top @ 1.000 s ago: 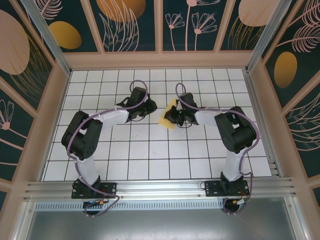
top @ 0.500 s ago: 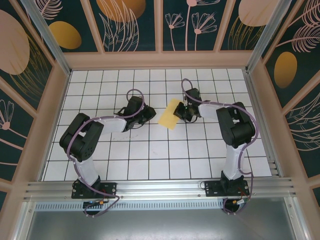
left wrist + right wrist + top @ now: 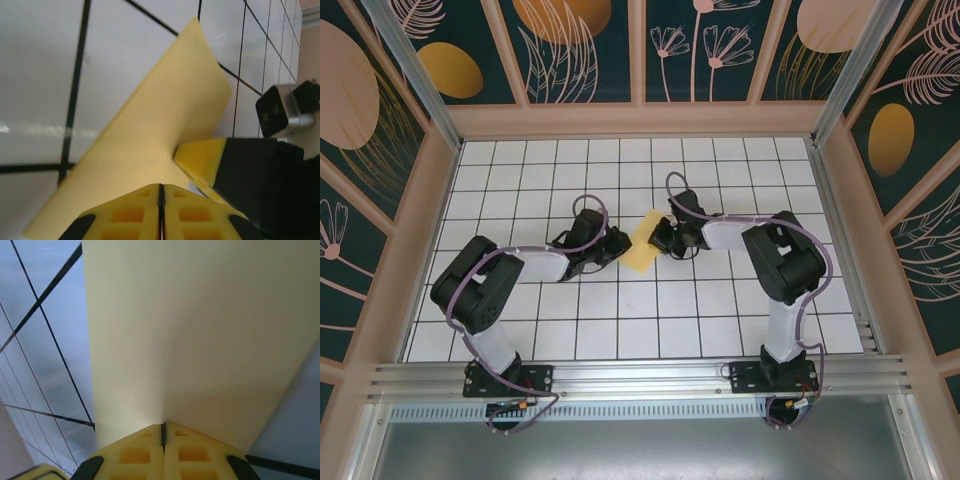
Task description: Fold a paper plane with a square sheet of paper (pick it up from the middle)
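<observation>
The square sheet of paper [image 3: 640, 248] is pale yellow and bent along a crease, lying on the grid tabletop between the two grippers. My right gripper [image 3: 662, 238] is shut on its right side; in the right wrist view the paper [image 3: 200, 330] rises straight out of the closed jaw line [image 3: 163, 425]. My left gripper [image 3: 617, 247] is close to the sheet's left edge. In the left wrist view its jaws [image 3: 161, 186] are pressed together with the paper [image 3: 165, 115] spreading out beyond the tips. The right gripper's yellow finger [image 3: 200, 157] shows against the sheet there.
White tabletop [image 3: 620, 310] with a black grid, walled by a wooden frame [image 3: 640, 120] at the back and on both sides. A metal rail [image 3: 640, 375] runs along the near edge by the arm bases.
The left gripper moved nearer and lower and its jaws closed. The right gripper, still shut on the sheet, moved it a little left and nearer.
</observation>
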You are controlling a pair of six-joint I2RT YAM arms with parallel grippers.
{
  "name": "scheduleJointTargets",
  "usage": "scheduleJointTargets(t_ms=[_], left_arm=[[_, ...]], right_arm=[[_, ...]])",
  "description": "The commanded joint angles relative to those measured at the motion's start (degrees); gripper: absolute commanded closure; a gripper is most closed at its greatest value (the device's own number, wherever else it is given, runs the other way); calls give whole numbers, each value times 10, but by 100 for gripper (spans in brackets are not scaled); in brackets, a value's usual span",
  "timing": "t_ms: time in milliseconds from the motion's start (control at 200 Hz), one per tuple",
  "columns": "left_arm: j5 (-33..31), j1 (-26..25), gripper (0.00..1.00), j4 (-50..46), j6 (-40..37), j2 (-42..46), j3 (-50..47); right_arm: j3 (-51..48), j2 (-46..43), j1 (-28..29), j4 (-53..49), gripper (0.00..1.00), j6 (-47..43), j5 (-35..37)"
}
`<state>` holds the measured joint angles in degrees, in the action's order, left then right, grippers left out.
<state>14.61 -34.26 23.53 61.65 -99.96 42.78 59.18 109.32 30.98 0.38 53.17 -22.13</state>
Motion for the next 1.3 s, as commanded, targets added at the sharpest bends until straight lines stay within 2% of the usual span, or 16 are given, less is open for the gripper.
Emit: scheduleJointTargets(t_ms=[0,185,465,786,1296], left_arm=[[16,-21,92,29,19,14,-13],[31,-42,99,34,22,-10,1],[52,-49,100,21,14,-53,42],[60,-58,100,-20,-3,-92,85],[24,-59,100,-94,-12,-104,85]], right_arm=[[-36,-59,-29,31,100,-60,-8],[-36,-61,-56,0,100,-188,-86],[-18,-25,-57,-4,100,-232,-140],[5,5,-54,-22,100,-244,-142],[23,40,-58,-51,100,-258,-99]])
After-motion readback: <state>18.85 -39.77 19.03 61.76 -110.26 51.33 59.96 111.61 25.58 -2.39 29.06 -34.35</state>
